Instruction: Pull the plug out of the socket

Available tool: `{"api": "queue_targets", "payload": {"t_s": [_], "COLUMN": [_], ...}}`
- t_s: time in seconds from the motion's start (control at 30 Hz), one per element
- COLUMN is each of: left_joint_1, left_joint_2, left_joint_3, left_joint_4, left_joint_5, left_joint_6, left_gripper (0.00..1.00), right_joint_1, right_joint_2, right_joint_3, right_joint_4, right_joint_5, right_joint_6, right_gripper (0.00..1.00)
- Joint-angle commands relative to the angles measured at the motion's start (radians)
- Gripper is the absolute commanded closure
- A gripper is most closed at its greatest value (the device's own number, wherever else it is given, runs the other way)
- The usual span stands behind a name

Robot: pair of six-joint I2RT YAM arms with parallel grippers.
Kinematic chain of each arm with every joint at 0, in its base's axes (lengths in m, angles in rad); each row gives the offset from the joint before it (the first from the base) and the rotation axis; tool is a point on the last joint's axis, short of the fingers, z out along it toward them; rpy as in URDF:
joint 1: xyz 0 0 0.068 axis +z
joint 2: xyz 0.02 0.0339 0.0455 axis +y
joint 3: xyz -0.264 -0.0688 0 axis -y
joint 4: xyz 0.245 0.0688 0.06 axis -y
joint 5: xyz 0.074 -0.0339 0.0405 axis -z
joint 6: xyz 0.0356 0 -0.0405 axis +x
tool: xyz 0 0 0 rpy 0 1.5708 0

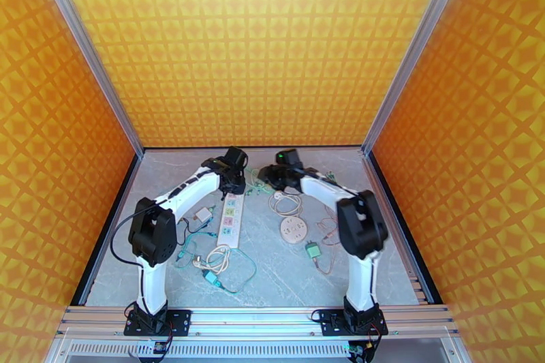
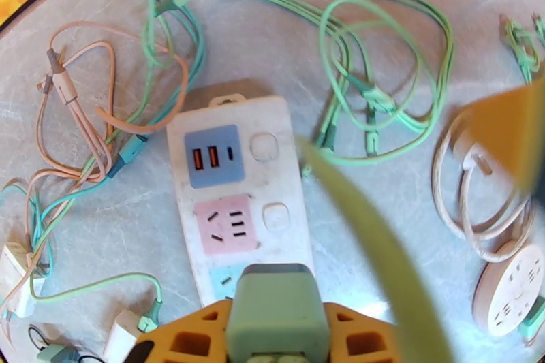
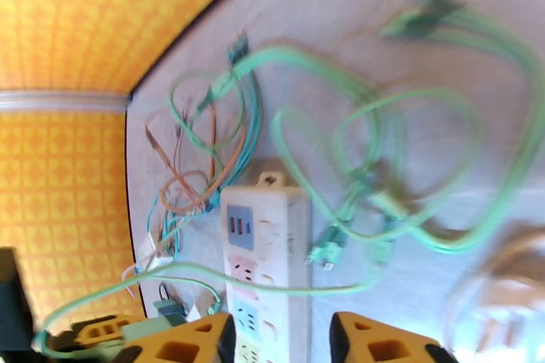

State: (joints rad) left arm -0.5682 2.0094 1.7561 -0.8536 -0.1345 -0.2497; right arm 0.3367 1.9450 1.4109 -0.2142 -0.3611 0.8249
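Observation:
A white power strip (image 1: 230, 218) (image 2: 231, 201) (image 3: 266, 255) with pastel sockets lies lengthwise mid-table. My left gripper (image 1: 235, 187) (image 2: 276, 340) hangs over the strip's far end, shut on a sage-green plug (image 2: 276, 310). That plug hides most of the pale blue socket in the left wrist view. In the right wrist view the plug (image 3: 163, 325) sits left of the strip, apparently clear of it, trailing a green cable (image 3: 204, 272). My right gripper (image 1: 262, 174) (image 3: 283, 344) hovers over the green cables right of the strip's far end, open, with nothing between its orange fingers (image 3: 381, 340).
Tangled green cables (image 2: 381, 51) and pink cables (image 2: 75, 105) lie around the strip's far end. A round white socket (image 1: 293, 229) (image 2: 514, 289) with a coiled cord sits to the right. More plugs (image 1: 313, 249) (image 1: 211, 278) lie nearer. Orange walls enclose the table.

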Motion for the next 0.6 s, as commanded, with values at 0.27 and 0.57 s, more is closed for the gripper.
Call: {"api": "queue_targets", "payload": {"t_s": [0.27,0.57], "left_joint_1": [-0.205,-0.303], "left_joint_2": [0.051,0.151], "left_joint_3": [-0.005,-0.001], "left_joint_4": [-0.045,-0.050], "left_joint_5": [-0.229,-0.362], "left_joint_6": [0.056,0.073], "left_gripper": [0.79,0.73], "right_joint_1": [-0.177,-0.240], "right_joint_2": [-0.275,-0.416], "right_joint_3": [-0.314,-0.360], "right_joint_4": [0.010,-0.056], "right_joint_5": [0.223,0.359], "right_joint_6": [0.003,-0.079], "right_gripper": [0.43,0.26]}}
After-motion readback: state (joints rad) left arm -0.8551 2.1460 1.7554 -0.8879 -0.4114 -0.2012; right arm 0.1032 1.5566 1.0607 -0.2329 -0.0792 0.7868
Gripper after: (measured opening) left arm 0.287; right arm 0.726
